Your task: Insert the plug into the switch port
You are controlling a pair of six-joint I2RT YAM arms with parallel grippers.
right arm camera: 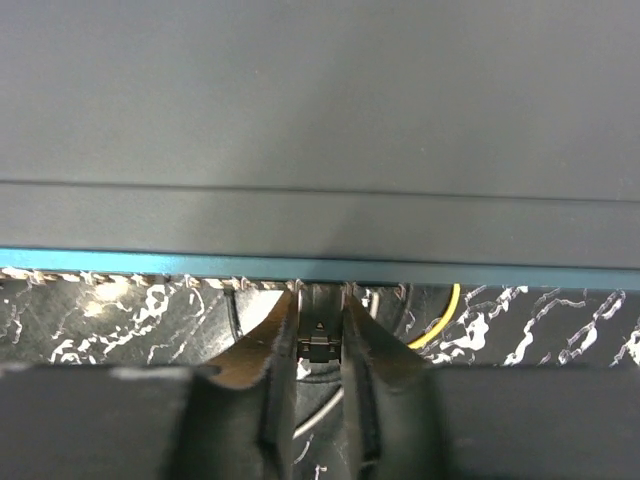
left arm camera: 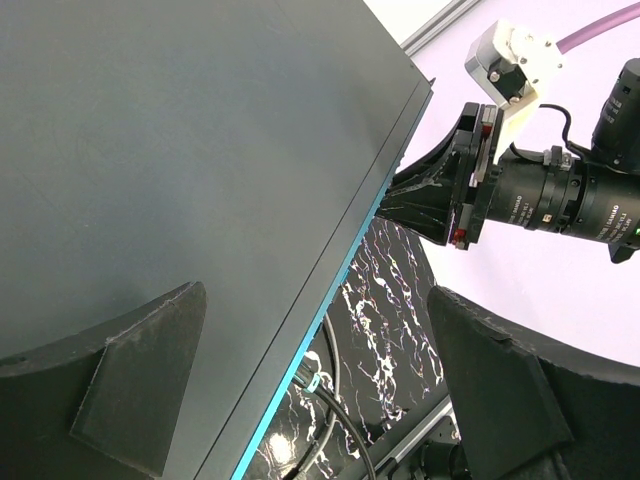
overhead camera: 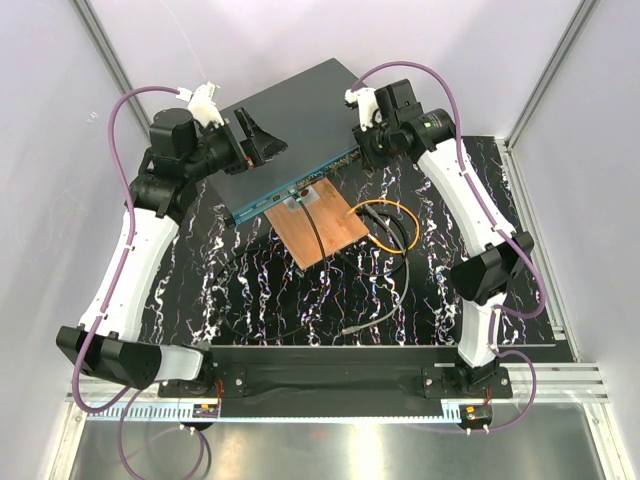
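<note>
From above, the switch point(overhead camera: 290, 125) lies askew at the back of the table point(overhead camera: 250, 290), a wooden board point(overhead camera: 322, 228) just beside its front. Left wrist: the left jaws gape wide and empty above the switch's top, clear of its front edge. Right wrist: the right jaws pinch the plug point(right arm camera: 318, 346) at the teal face point(right arm camera: 150, 262), aligned for a port.

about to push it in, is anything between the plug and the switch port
Nothing visible. The right gripper holds the plug right at the teal front edge of the switch, nothing between them, though its front face is hidden.
</note>
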